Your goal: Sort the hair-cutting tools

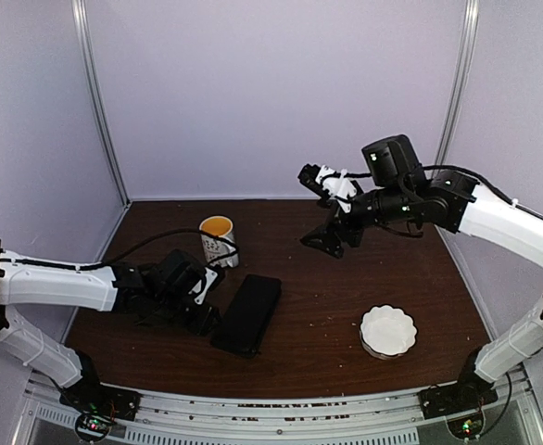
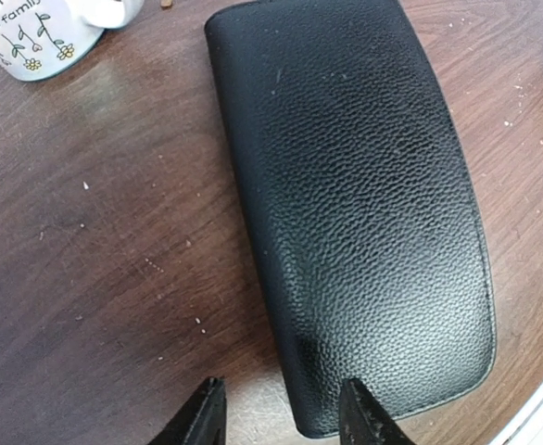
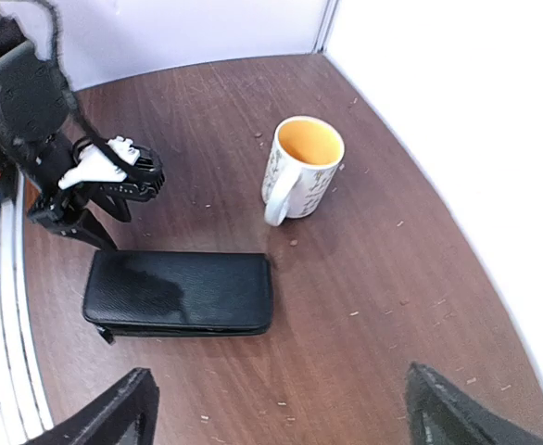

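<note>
The hair-cutting tools, unseen, presumably lie inside the closed black case at centre frame, so the left gripper, fingers apart at its lower-left corner, should straddle it squarely while the right gripper hovers, spread wide.

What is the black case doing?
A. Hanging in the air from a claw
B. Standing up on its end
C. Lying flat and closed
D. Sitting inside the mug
C: the black case lies flat and closed on the table near the mug, and the left gripper is open at its end, not gripping it.
</note>
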Available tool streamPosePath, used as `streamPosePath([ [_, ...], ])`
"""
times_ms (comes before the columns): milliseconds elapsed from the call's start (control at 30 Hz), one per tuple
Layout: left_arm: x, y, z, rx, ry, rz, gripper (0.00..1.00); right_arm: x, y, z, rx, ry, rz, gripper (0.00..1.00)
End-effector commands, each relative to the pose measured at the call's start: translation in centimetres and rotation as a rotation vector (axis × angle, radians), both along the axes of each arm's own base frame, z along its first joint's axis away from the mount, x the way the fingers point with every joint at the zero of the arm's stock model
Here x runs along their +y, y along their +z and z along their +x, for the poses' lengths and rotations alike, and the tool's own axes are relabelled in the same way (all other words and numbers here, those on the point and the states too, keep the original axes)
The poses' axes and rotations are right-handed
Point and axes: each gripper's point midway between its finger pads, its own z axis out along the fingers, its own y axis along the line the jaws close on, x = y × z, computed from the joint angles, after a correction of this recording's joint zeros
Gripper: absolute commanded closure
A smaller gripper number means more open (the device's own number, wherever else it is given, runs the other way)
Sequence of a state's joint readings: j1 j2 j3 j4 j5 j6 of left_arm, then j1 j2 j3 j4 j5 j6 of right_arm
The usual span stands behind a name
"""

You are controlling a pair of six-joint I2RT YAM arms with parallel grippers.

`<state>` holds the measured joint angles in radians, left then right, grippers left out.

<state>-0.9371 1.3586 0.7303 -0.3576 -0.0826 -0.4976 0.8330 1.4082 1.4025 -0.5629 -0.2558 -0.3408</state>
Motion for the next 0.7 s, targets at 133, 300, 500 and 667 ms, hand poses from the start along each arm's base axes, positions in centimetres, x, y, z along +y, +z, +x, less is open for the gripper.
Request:
streamPosePath([
  [133,-2.3,2.8,1.6,-0.072,-0.013,-0.077,0.59,3.5,-12.1,-4.7,0.186,0.16,-0.162,0.5],
  [300,-3.3,2.5,1.7,-0.069,-0.041,-0.094,0.63,5.6,-17.7,-9.6,0.179,0.225,-0.195,0.6],
  [500,-4.3,0.8,1.3,-0.022,-0.046,-0.141,0.73,8.4,-21.0,-11.7,0.165,0.222,-0.235,0.65],
  [667,-4.8,1.1,1.5,-0.036,-0.033,-0.195,0.72,9.8,-23.4,-12.9,0.156,0.239,-0.293,0.63],
])
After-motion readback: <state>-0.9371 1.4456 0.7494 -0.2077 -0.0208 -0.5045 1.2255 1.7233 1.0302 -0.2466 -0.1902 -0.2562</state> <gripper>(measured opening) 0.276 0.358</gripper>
